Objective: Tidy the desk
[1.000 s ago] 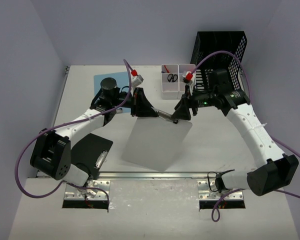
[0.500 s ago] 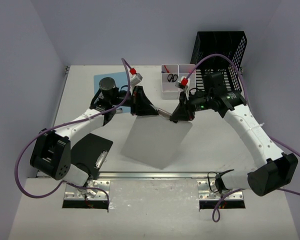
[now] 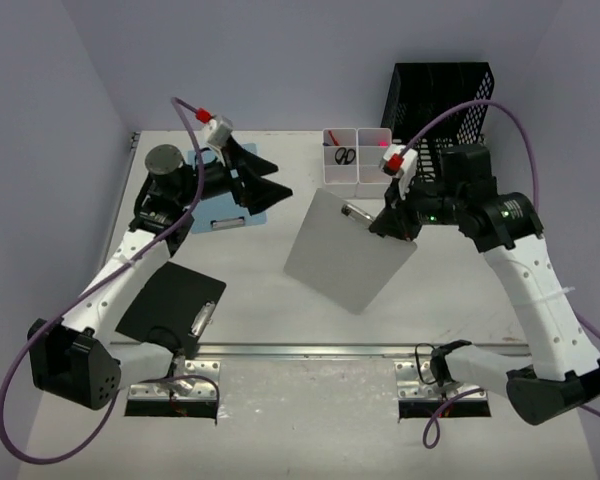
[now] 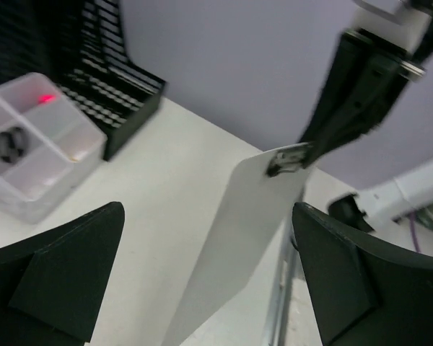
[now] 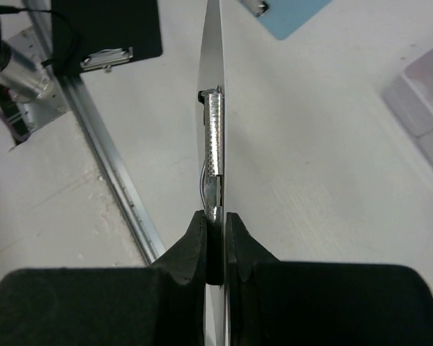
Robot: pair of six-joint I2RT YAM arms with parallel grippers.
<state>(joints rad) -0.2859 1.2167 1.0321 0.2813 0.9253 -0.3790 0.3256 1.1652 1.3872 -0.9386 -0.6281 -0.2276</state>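
The desk (image 3: 450, 290) is a broad, flat, off-white rectangle with a matte top and a metal rail (image 3: 310, 349) along its 6 o'clock edge. Near its centre the right gripper (image 5: 215, 220) is pinched tight on the shiny clip end of a thin, stiff white clipboard (image 3: 348, 262), held tilted. At 10 o'clock the left gripper (image 3: 265, 176) hangs spread wide over a blue clipboard (image 3: 242, 214). A black clipboard (image 3: 170, 300) lies at 8 o'clock. White bins (image 3: 358, 172) sit at 12 and a black mesh rack (image 3: 445, 100) at 1.

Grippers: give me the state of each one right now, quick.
Left gripper: open, holding nothing.
Right gripper: shut on the white clipboard, at its clip end.
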